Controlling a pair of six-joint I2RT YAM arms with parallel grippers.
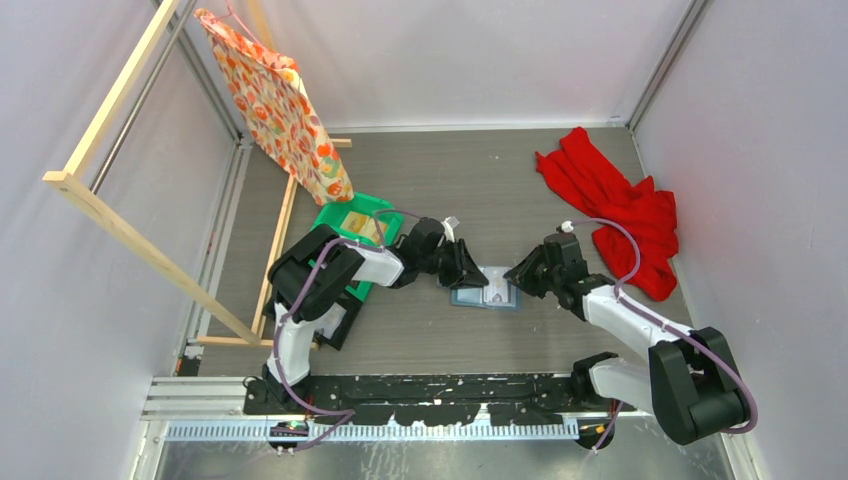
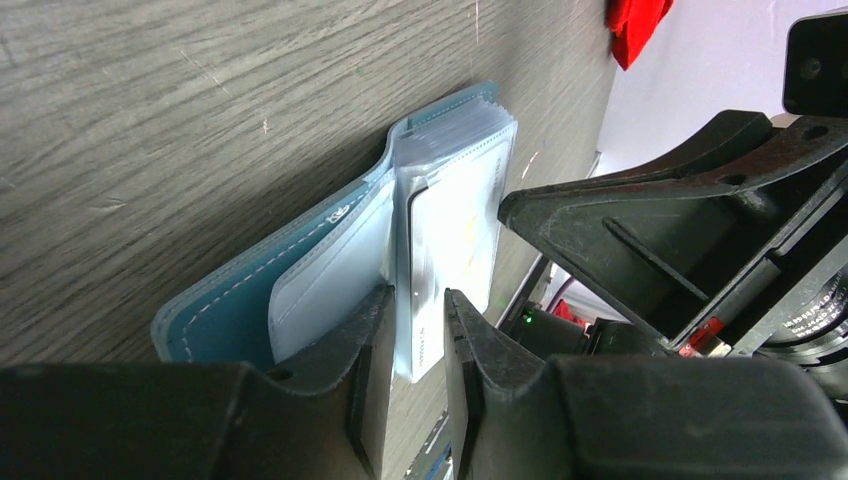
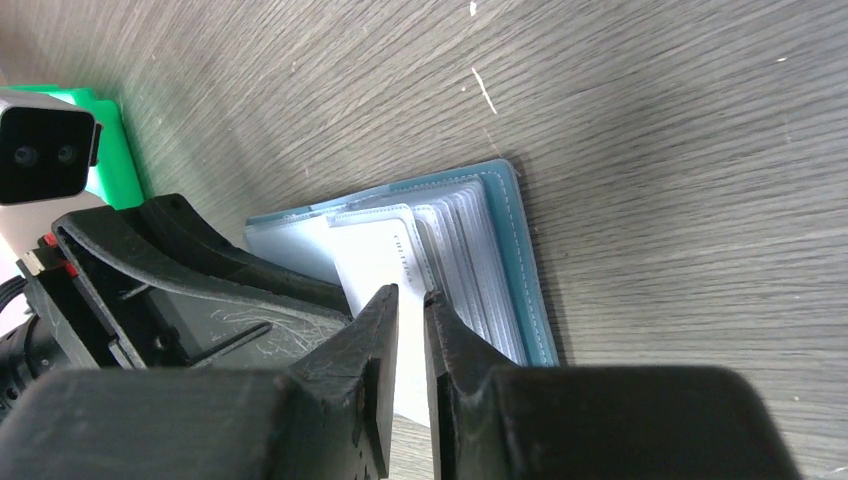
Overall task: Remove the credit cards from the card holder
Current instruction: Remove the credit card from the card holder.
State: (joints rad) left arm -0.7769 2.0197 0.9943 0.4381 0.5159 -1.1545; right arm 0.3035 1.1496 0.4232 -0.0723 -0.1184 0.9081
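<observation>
Worktop (image 1: 430,170): grey wood-grain.
My right tool (image 3: 408,330): slightly open at a pale sleeve page (image 3: 380,260), at its exposed edge.
My left tool (image 2: 418,340): straddling the clear sleeves (image 2: 460,140); whether it grips, I cannot tell.
Card holder (image 3: 527,280): soft teal, open mid-worktop.
Sleeves floppy, slippery; card light, stiff, likely slides free.

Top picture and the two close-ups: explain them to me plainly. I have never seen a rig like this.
The left arm and right arm are robot arms bolted at the near edge of a table. The top picture looks down from above. Each close-up comes from a camera on one wrist, with that arm's own black fingers in front. On the table lie an open blue card holder, a red cloth and a green bin. The right gripper is slightly open at a pale sleeve page in the holder. The left gripper straddles a clear sleeve page; whether it clamps it I cannot tell.
</observation>
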